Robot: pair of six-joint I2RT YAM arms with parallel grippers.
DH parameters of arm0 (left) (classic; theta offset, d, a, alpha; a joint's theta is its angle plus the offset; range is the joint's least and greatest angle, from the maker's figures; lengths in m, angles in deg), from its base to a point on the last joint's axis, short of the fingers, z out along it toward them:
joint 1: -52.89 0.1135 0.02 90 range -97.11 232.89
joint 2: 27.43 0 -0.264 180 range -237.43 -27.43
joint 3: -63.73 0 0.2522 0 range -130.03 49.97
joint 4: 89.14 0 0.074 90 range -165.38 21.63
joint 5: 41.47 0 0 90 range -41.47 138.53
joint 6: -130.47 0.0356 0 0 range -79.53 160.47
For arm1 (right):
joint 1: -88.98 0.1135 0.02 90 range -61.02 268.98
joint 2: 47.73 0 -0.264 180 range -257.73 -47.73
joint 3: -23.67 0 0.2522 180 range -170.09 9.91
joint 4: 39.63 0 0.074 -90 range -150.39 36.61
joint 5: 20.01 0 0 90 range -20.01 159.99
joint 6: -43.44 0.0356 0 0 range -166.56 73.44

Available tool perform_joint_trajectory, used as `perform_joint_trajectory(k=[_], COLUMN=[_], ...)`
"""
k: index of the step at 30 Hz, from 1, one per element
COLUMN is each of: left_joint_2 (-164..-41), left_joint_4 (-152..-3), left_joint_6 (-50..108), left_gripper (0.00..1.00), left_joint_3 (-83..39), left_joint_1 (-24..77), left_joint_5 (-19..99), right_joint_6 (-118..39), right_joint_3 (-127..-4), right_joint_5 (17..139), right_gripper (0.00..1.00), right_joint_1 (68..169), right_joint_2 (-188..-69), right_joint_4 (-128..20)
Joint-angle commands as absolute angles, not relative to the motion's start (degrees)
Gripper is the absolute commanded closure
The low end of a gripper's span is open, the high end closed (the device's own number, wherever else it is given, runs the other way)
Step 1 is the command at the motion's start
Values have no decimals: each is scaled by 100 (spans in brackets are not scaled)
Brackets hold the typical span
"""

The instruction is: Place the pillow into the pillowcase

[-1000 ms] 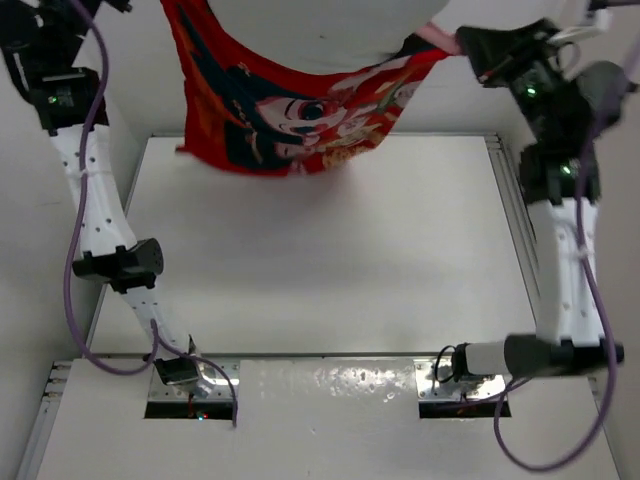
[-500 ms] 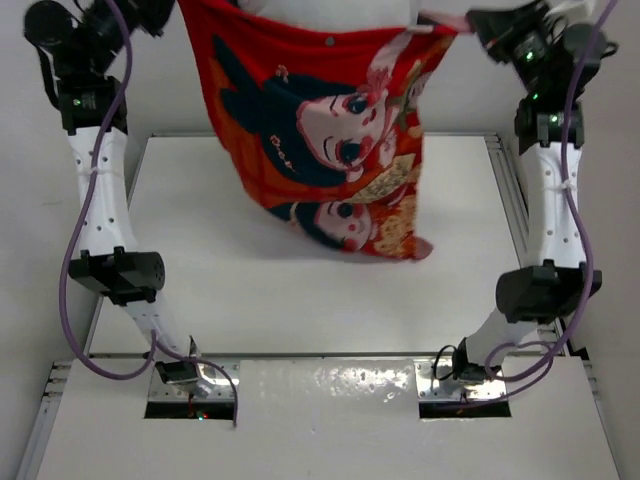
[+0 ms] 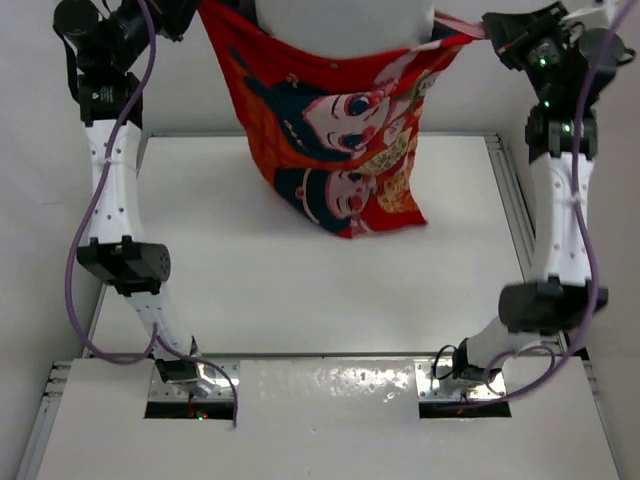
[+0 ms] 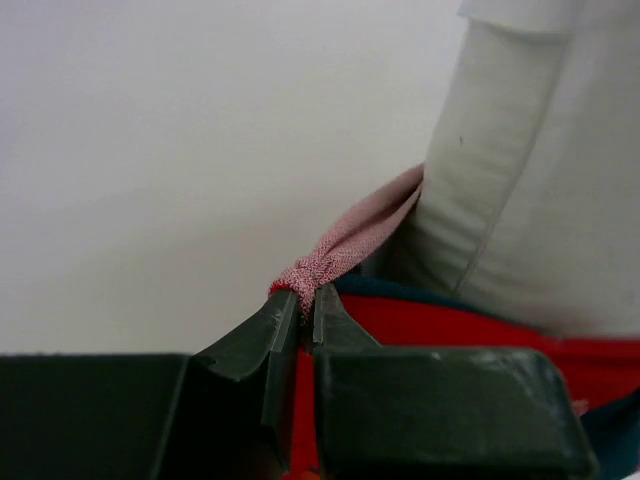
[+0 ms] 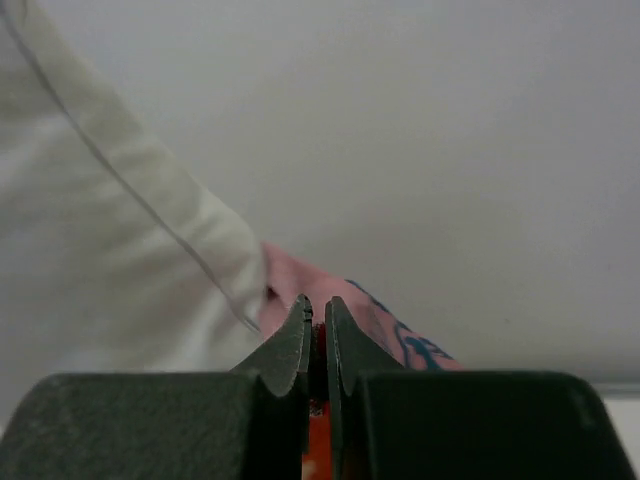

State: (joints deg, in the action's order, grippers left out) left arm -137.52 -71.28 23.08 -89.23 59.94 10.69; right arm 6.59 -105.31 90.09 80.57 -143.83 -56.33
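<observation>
The red-orange pillowcase (image 3: 340, 130) with two cartoon children hangs in the air over the far half of the table, held up by both arms. The white pillow (image 3: 345, 22) sticks out of its open top edge at the upper frame border. My left gripper (image 3: 195, 8) is shut on the pillowcase's left top corner, a bunched pink hem (image 4: 345, 240), with the pillow (image 4: 530, 200) just to its right. My right gripper (image 3: 487, 27) is shut on the right top corner, pink reverse side (image 5: 370, 320) showing, with the pillow (image 5: 100, 220) to its left.
The white table (image 3: 300, 290) lies under the hanging cloth, with a raised rail (image 3: 505, 200) along its right edge. The arm bases sit at the near edge. A pale wall stands behind.
Both arms have shifted and the pillowcase has dropped from bunched and swung up to hanging long, then lowered slightly and tilted. The pillow stays in its top opening.
</observation>
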Motion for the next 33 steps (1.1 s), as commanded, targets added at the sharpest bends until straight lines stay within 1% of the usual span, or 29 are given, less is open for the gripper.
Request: perform_joint_trajectory(k=[1, 2, 3, 4, 5, 6, 7, 8, 10, 11, 12, 13, 14, 16, 17, 18, 19, 20, 22, 23, 24, 25, 26, 27, 28, 29, 30, 31, 33], left_joint_2=[-12684, -12466, -12403, -12385, -12559, -12761, -13354, -13648, -13966, -13810, -13548, -12779, -12406, -12000, -12076, -12234, -12766, -13067, -14031, -14159, -14125, -13690, -13320, -12908, -12286, -12201, -12253, -12679, -13339], left_joint_4=[-7761, -7305, -7265, -7256, -7195, -7160, -7238, -7352, -8028, -8117, -7952, -7890, -7924, -7715, -7548, -7233, -7282, -7387, -8141, -8501, -8939, -8909, -8735, -8785, -8829, -8725, -8506, -8322, -8231], left_joint_6=[2483, 2474, 2535, 2770, 2816, 2756, 2416, 2186, 1614, 1560, 1777, 2023, 2278, 2991, 3045, 2862, 2608, 2371, 1510, 1246, 913, 935, 1249, 1452, 1620, 1943, 2077, 2139, 1851], left_gripper=[100, 100, 100, 100, 100, 100, 100, 100, 100, 100, 100, 100, 100, 100, 100, 100, 100, 100, 100, 100, 100, 100, 100, 100, 100, 100, 100, 100, 100], left_joint_3=[-8466, -7946, -7401, -6778, -6842, -7199, -8490, -9286, -10406, -10176, -9660, -7975, -7036, -5801, -5744, -6109, -6678, -8268, -9955, -10606, -10465, -10072, -8606, -7695, -6946, -6469, -6647, -7249, -8864], left_joint_1=[5740, 5615, 5544, 5492, 5534, 5787, 5973, 6201, 6720, 6782, 6626, 6486, 6301, 5896, 5860, 6052, 6227, 6438, 7071, 7395, 7459, 7434, 7146, 6935, 6697, 6373, 6292, 6299, 6650], left_joint_5=[1049, 943, 890, 889, 1237, 1432, 1626, 1680, 1576, 1462, 1356, 1216, 1206, 1205, 1275, 1328, 1338, 1372, 1678, 1689, 1654, 1445, 1339, 1242, 997, 838, 724, 923, 1222], right_joint_6=[407, 372, 319, 197, 204, 257, 318, 240, 221, 379, 537, 678, 609, 223, 239, 544, 756, 819, 592, 565, 739, 828, 889, 873, 724, 610, 565, 721, 1125], right_joint_3=[-9401, -9163, -8925, -9010, -9280, -10371, -11095, -12416, -13026, -12427, -11786, -10996, -9709, -9040, -9185, -9482, -9894, -10786, -11765, -12345, -12324, -11541, -10889, -10265, -9371, -9284, -9475, -10468, -11659], right_joint_5=[8396, 8492, 8493, 8876, 9089, 9308, 9493, 9425, 9058, 9003, 8959, 8881, 8723, 8669, 8773, 9218, 9423, 9459, 9075, 8969, 8924, 8924, 8932, 8932, 8819, 8792, 8853, 9158, 9363], right_gripper=[100, 100, 100, 100, 100, 100, 100, 100, 100, 100, 100, 100, 100, 100, 100, 100, 100, 100, 100, 100, 100, 100, 100, 100, 100, 100, 100, 100, 100], right_joint_1=[8333, 8674, 8843, 9028, 9082, 9021, 8707, 8565, 8119, 7967, 7862, 7826, 7912, 8332, 8379, 8327, 8057, 7923, 7580, 7466, 7361, 7264, 7298, 7568, 7797, 7964, 7983, 7879, 7398], right_joint_2=[-12956, -13026, -13409, -13726, -14034, -14638, -14887, -15055, -15102, -14874, -14568, -13895, -13635, -13667, -13886, -14114, -14473, -14564, -14687, -14688, -14574, -14382, -13849, -13592, -13485, -13631, -13868, -14166, -14833], right_joint_4=[-3933, -4046, -4456, -4712, -5106, -5780, -5970, -6128, -6078, -5790, -4935, -4552, -4296, -4572, -5140, -5320, -5313, -5278, -5313, -5313, -5173, -4928, -4343, -4137, -4074, -4300, -4641, -4949, -5198])
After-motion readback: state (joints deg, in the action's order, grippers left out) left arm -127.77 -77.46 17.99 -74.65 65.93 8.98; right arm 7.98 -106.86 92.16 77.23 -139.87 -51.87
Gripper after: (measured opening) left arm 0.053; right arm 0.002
